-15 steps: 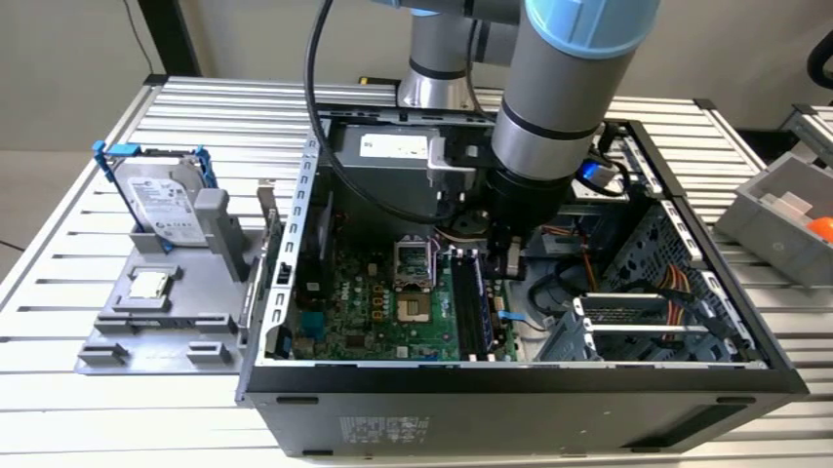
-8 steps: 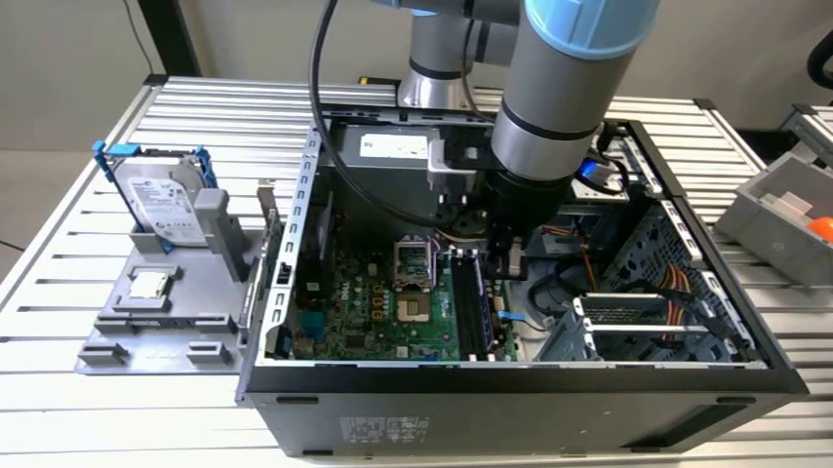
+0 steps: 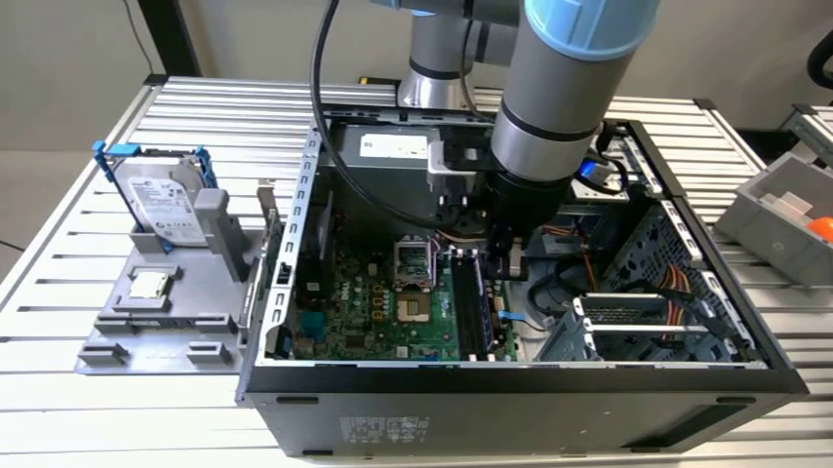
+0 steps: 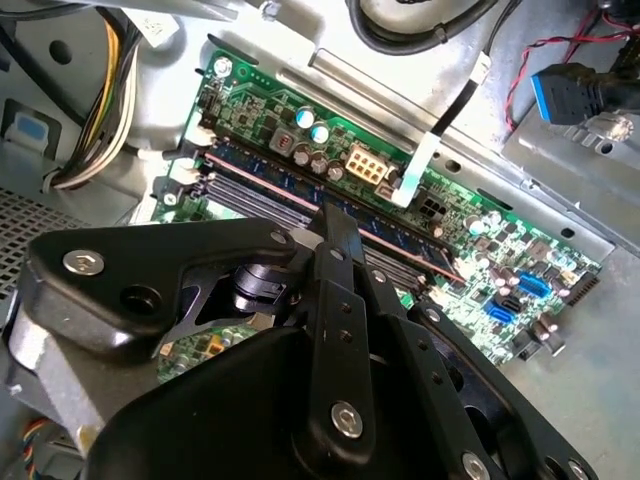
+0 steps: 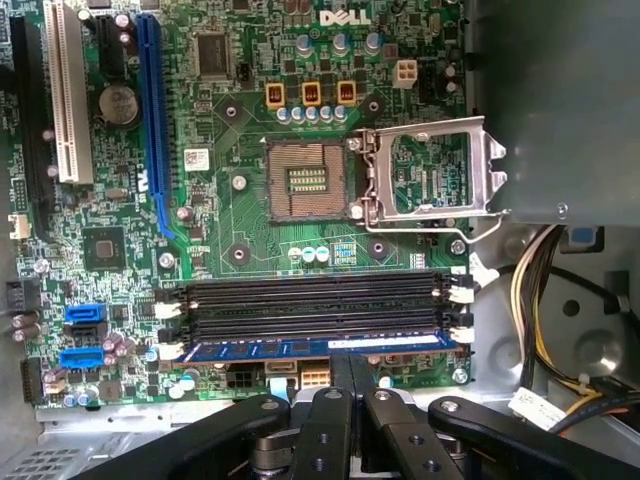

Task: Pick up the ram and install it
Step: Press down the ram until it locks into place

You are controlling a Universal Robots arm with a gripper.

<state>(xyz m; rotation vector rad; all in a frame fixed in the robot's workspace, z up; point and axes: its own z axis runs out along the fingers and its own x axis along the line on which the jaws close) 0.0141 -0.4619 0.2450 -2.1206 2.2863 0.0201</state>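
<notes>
Open computer case (image 3: pixel 521 380) lying on a slatted metal worktop (image 3: pixel 117 409), motherboard (image 3: pixel 377 302) facing up. Arm reaching down into the case from the far side, gripper (image 3: pixel 508 261) low over the memory slots (image 5: pixel 310 305) toward the exterior view's right of the board. Ram (image 5: pixel 320 349) standing on edge in the outermost slot, blue-green with a label along its length, the other three slots black and bare beside it; also seen in the second wrist view (image 4: pixel 330 212) as a long stick running across the board. Fingers (image 5: pixel 350 385) drawn together on the ram's top edge at about mid-length, touching it in both wrist views.

Just beside the slots, the processor socket (image 5: pixel 305 180) lying bare, its metal retention frame (image 5: pixel 430 170) flipped open. Blue expansion slot (image 5: pixel 152 120) and white slot (image 5: pixel 65 95) to the left of the socket in the first wrist view. Bundle of yellow and black cables (image 5: pixel 545 300) close to one end of the slots, near the case wall. Black cable (image 3: pixel 326 117) hanging from the arm into the case. Drive cage (image 3: pixel 638 327) at the exterior view's right inside the case.

Outside the case, at the exterior view's left, a grey fixture (image 3: pixel 163 302) carrying a hard drive (image 3: pixel 163 205) in a blue frame, upright, and a small square processor chip (image 3: pixel 150 284) lying flat nearer. Grey bin (image 3: pixel 781 210) at the exterior view's right edge.
</notes>
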